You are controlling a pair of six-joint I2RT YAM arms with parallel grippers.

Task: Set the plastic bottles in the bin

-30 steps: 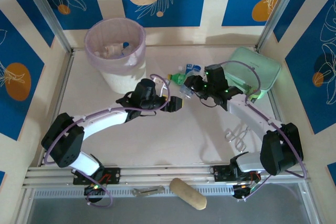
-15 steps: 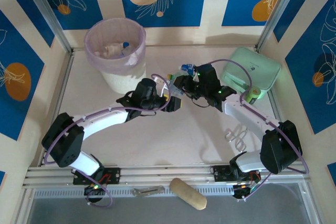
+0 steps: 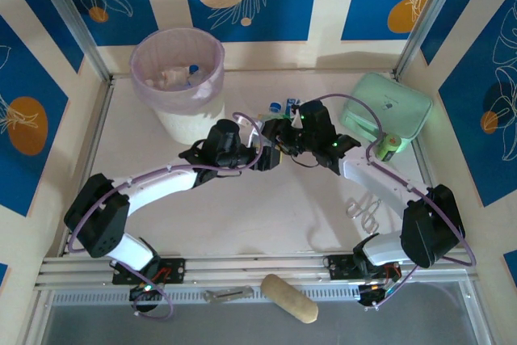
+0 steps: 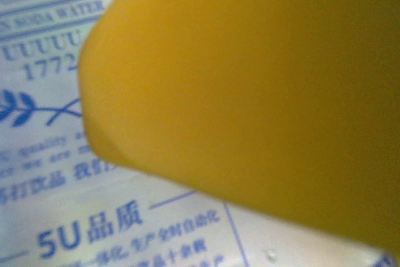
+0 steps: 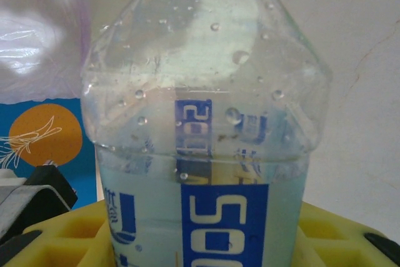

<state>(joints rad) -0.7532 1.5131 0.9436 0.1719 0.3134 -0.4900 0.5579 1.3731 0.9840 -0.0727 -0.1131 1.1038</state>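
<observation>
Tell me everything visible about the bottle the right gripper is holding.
The bottle is clear plastic with a blue cap at the top edge, angled shoulders beaded with droplets, and a blue label with white print. The right gripper is shut on its lower body, yellow fingers pressing both sides. In the right wrist view it stands neck-up, the bin behind it to the left.

A blurred yellow finger (image 4: 250, 92) hides most of the blue-printed bottle (image 4: 94, 217), cut off all round.
</observation>
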